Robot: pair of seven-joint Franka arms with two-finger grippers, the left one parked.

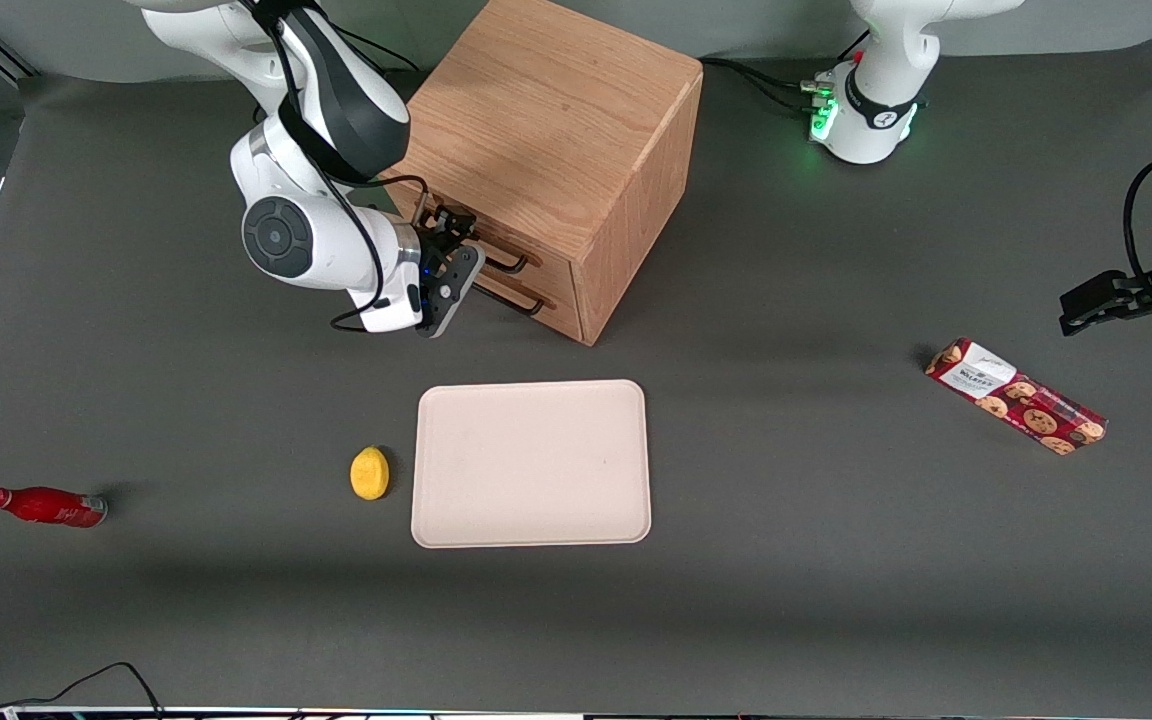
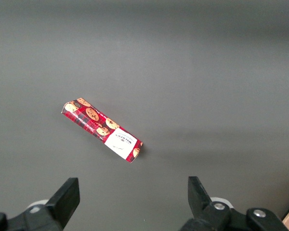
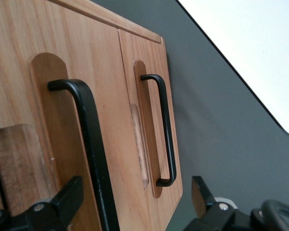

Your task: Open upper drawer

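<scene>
The oak box cabinet (image 1: 546, 130) stands at the back of the table with both drawers shut. The upper drawer (image 1: 548, 262) has a thin black wire handle (image 1: 506, 262); the lower drawer's handle (image 1: 526, 300) sits just under it. My right gripper (image 1: 464, 262) is right in front of the drawer fronts, open. In the right wrist view the upper drawer's front (image 3: 101, 96) fills the left part of the frame and its handle (image 3: 86, 144) passes between the spread fingers of the gripper (image 3: 135, 190), close to one finger (image 3: 70, 197) without touching. The lower drawer's handle (image 3: 164, 130) lies beside it.
A beige tray (image 1: 532, 463) lies on the table nearer the front camera than the cabinet, with a yellow lemon (image 1: 369, 472) beside it. A red bottle (image 1: 44, 506) lies toward the working arm's end. A cookie pack (image 1: 1016, 396) (image 2: 102, 131) lies toward the parked arm's end.
</scene>
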